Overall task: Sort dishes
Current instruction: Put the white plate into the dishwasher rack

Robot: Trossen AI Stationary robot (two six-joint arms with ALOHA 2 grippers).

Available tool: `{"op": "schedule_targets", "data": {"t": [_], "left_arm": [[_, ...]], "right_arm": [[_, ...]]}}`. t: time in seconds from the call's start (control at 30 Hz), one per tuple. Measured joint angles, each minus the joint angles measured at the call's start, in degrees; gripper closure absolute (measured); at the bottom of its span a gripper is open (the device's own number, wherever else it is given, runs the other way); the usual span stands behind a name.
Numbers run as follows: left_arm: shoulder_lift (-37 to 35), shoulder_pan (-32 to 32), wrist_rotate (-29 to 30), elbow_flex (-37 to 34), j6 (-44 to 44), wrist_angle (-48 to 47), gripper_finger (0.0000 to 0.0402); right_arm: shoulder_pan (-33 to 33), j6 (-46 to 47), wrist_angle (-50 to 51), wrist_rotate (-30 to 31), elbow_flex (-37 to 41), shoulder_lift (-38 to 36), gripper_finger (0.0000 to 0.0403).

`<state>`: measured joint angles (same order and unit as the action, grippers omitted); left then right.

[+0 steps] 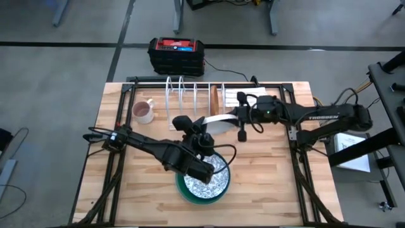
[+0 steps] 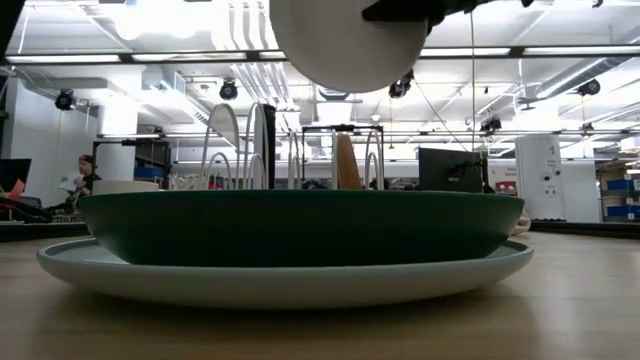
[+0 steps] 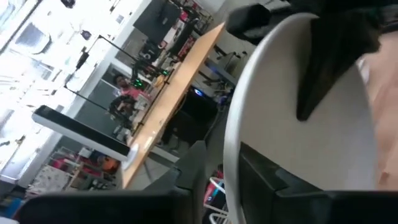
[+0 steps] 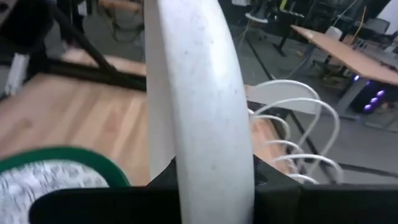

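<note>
Wooden table [image 1: 266, 190]; right end effector [image 1: 223, 118], arm lettered "TROSSEN", grasps the white plate [image 1: 215, 123].

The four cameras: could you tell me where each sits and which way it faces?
High: overhead, straight down; both arms, white plate between them.
Low: table height, level; green plate fills it, white plate above.
Left wrist: along left gripper at white plate.
Right wrist: along right gripper, plate edge-on, rack beyond.
Shared: white plate.
</note>
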<state>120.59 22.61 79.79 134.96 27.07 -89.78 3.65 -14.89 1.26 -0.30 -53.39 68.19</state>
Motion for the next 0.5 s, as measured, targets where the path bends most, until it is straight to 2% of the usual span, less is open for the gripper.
{"op": "schedule_targets", "data": {"t": [0.37,0.5], "left_arm": [[-0.18,-0.11,-0.87,0.00,-7.97,-0.41,0.0313],[-1.55,-0.11,0.14,0.00,-12.63,-0.50,0.0313]], "right_arm": [[3.84,-9.81,24.65,0.67,-13.47,-0.68,0.0376],[4.54,-25.10,28.37,0.70,-15.18,-1.19,0.0376]]}}
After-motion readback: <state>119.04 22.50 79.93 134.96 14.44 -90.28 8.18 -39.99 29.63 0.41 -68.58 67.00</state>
